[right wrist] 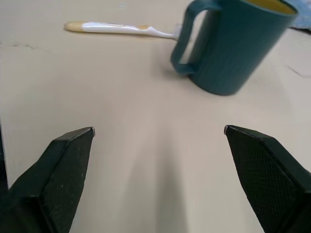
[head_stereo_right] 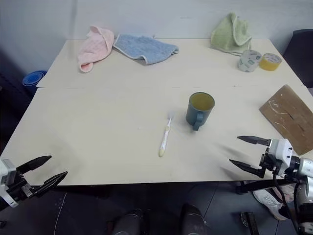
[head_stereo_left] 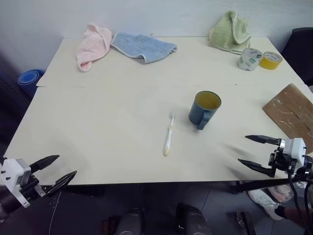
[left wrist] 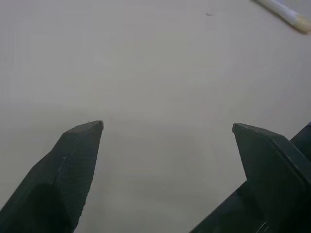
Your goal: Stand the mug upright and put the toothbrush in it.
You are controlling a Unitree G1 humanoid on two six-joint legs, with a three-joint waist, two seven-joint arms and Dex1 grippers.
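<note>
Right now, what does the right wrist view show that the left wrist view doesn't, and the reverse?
Right wrist view: the mug standing upright, the whole toothbrush lying beside it, and the open right gripper. Left wrist view: the open left gripper, with just the toothbrush's yellowish handle end at the edge. Both share the bare table and the toothbrush.

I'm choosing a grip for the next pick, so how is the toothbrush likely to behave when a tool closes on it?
The toothbrush lies flat on the table, slim and low, so fingers would probably scrape the surface to get under it. It looks like smooth, stiff plastic and likely light, so it may skid or pivot if pinched off-centre. The upright mug stands close beside its bristled head.
</note>
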